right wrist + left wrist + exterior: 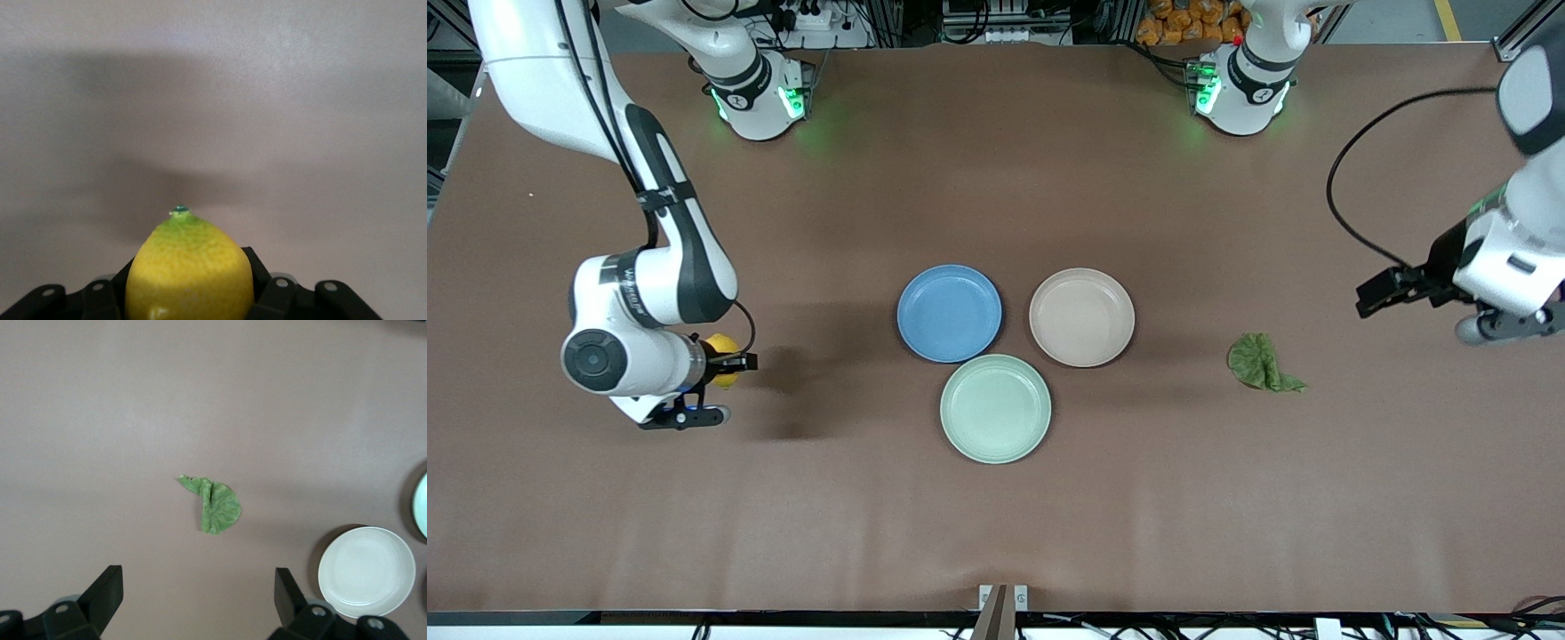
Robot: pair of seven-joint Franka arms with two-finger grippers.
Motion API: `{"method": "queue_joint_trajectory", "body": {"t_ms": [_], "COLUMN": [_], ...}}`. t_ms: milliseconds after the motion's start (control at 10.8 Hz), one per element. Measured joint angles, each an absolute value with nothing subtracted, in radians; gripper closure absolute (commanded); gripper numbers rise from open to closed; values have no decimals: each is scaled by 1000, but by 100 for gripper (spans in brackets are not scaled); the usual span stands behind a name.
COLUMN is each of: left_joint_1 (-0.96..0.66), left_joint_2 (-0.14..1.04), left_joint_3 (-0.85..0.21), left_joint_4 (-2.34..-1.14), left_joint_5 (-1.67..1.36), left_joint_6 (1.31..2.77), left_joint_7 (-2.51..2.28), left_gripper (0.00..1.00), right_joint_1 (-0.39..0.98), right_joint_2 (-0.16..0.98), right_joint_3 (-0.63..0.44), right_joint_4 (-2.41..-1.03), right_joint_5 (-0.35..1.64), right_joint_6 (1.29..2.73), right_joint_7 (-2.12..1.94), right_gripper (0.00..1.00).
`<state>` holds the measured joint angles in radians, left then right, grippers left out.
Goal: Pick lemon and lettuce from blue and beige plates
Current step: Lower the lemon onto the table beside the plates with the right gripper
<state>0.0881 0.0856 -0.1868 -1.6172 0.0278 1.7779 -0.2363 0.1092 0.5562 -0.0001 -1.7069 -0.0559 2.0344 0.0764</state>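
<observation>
Lemon (723, 352) is pinched in the right gripper (729, 363), fingers pressed against its rind, over bare desk (996, 524) toward the right arm's end. Blue plate (949, 313), mint-green plate (995, 408) and beige plate (1081, 316) sit clustered mid-desk; the mint-green one is nearest the front camera. Lettuce (1261, 364) lies flat on the desk toward the left arm's end. Left gripper (197, 603) hangs above it, fingers spread wide, holding nothing. No legible writing.
</observation>
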Motion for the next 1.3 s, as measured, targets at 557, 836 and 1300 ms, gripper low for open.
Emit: {"method": "queue_joint_trajectory", "body": {"t_ms": [557,836,1300], "left_joint_1": [88,89,90], "left_joint_2": [25,25,25], "left_joint_3": [-198,-198,-194], "left_joint_4": [-1620,-1623,-1615], "left_joint_5": [28,28,28], "left_joint_6": [1738,1738,1738], "left_joint_7": [-235,-235,-235], "left_gripper": [0,0,0], "right_joint_1": [52,45,45], "right_joint_2": [553,553,551], "right_joint_3": [-1,1,2], "right_joint_4": [-1942,-1991,-1999], "right_joint_5": [-62,-62,-62], "right_joint_6": [2428,2501,2517], "right_joint_7": [75,74,74], "right_gripper": [91,91,0]}}
